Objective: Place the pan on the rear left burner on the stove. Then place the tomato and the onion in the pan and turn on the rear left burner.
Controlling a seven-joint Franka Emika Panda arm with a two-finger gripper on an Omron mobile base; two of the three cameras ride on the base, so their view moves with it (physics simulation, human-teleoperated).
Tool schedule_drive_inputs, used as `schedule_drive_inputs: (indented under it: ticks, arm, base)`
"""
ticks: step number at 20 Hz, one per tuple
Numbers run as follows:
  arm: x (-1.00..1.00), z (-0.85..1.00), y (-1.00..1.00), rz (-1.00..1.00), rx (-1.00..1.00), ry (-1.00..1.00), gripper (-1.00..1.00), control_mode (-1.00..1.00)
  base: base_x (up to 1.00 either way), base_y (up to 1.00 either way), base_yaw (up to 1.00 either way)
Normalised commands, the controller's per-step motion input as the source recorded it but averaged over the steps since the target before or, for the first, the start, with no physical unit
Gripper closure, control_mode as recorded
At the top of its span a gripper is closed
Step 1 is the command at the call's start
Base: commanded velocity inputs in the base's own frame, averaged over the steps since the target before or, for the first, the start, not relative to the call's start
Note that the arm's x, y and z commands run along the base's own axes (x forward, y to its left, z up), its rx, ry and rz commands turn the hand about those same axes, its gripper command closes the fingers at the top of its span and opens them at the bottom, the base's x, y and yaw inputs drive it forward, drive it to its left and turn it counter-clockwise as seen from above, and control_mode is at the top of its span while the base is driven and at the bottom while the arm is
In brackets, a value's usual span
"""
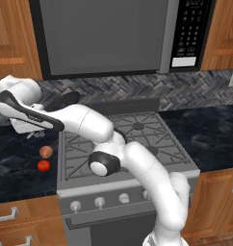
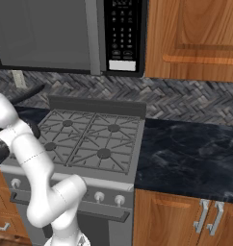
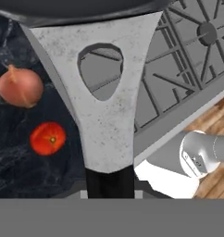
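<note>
So far: my gripper (image 3: 109,183) is clamped tight on the pan (image 1: 65,100) handle, pan lifted over the counter (image 1: 17,163) left of the stove (image 1: 133,139), not yet on the rear left burner (image 1: 87,126). Tomato (image 1: 43,166) & onion (image 1: 46,152) sit on the counter, apart from the pan. Left to do: set pan, load both, turn knob.

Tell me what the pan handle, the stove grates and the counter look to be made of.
Pan handle: silvery speckled metal, matte, with a hanging hole; probably steel. Stove grates: dull grey criss-cross bars, likely cast iron. Counter: glossy black stone with pale veins, perhaps marble or granite. All rendered, so only by look.
</note>
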Motion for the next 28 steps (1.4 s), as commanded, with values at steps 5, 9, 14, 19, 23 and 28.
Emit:
schedule_drive_inputs:
  ticks: [5, 9, 14, 19, 23, 28]
  arm:
    - [-0.46, -0.02, -0.86, 0.00, 0.20, -0.06, 1.00, -1.00]
    - [-0.62, -0.10, -0.85, 0.00, 0.23, -0.11, 1.00, -1.00]
    - [-0.70, -0.27, -0.84, 0.00, 0.23, -0.13, 1.00, -1.00]
    - [-0.88, -0.34, -0.87, 0.00, 0.23, -0.17, 1.00, -1.00]
    - [-0.71, -0.19, -0.87, 0.00, 0.24, -0.18, 1.00, -1.00]
    - [-0.31, -0.02, -0.79, 0.00, 0.30, -0.17, 1.00, -1.00]
  base:
    - [0.00, 0.00, 0.00]
    - [0.00, 0.00, 0.00]
    - [0.00, 0.00, 0.00]
    - [0.00, 0.00, 0.00]
    - [0.00, 0.00, 0.00]
    - [0.00, 0.00, 0.00]
